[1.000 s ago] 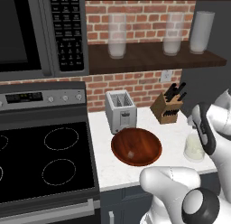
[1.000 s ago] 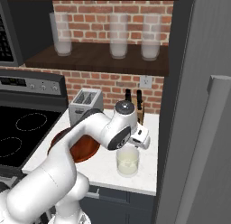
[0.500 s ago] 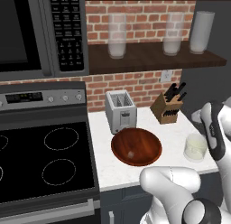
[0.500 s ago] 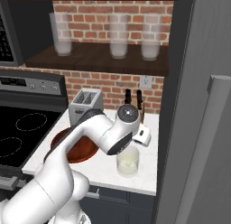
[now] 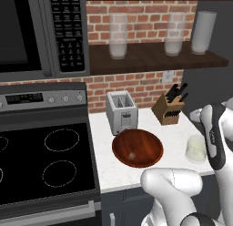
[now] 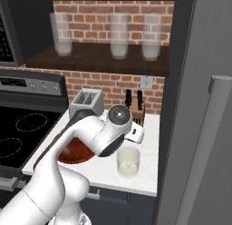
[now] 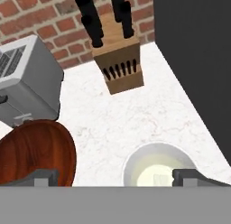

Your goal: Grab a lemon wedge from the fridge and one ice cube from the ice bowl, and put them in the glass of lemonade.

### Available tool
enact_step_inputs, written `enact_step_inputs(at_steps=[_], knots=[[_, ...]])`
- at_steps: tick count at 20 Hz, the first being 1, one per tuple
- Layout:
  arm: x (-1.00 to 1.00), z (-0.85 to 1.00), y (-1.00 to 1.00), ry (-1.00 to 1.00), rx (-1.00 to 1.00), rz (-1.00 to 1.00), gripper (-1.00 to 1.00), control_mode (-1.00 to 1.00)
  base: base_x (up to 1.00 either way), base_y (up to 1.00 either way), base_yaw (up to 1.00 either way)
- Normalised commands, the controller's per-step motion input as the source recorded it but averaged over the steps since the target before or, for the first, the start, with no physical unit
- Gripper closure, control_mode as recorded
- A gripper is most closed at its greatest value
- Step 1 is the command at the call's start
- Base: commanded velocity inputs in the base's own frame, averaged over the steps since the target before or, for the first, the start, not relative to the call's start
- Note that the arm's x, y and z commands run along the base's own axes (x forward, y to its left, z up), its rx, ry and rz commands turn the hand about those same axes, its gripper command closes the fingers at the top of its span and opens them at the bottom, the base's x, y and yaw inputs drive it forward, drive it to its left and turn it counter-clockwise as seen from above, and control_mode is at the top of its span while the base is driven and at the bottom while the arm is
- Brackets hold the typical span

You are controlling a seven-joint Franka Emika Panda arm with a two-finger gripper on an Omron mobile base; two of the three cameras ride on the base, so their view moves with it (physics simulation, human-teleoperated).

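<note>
Arm swung rightward over short clear lemonade glass (image 6: 128, 161) of pale liquid

Glossy white arm (image 6: 86, 138) of rounded, bulbous segments with dark grey joints and a round grey cap.

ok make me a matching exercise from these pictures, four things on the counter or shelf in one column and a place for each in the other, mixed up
Things:
1. silver toaster
2. wooden knife block
3. reddish-brown wooden bowl
4. short clear glass of lemonade

Places:
A. near the counter's front edge, beside the fridge
B. in front of the toaster
C. against the brick wall, next to the stove
D. at the back, under the wall outlet

Pairs: 1-C, 2-D, 3-B, 4-A
</note>
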Motion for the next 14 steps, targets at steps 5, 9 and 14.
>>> enact_step_inputs(at_steps=[5, 9, 14], knots=[[0.0, 0.37, 0.87, -0.06, 0.0, 0.0, -1.0, -1.0, 0.0, 0.0, 0.0], [0.0, 0.33, 0.98, -0.02, 0.0, 0.0, -1.0, -1.0, 0.0, 0.0, 0.0], [-0.39, 0.28, 0.59, -0.02, 0.0, 0.0, -1.0, -1.0, 0.0, 0.0, 0.0]])
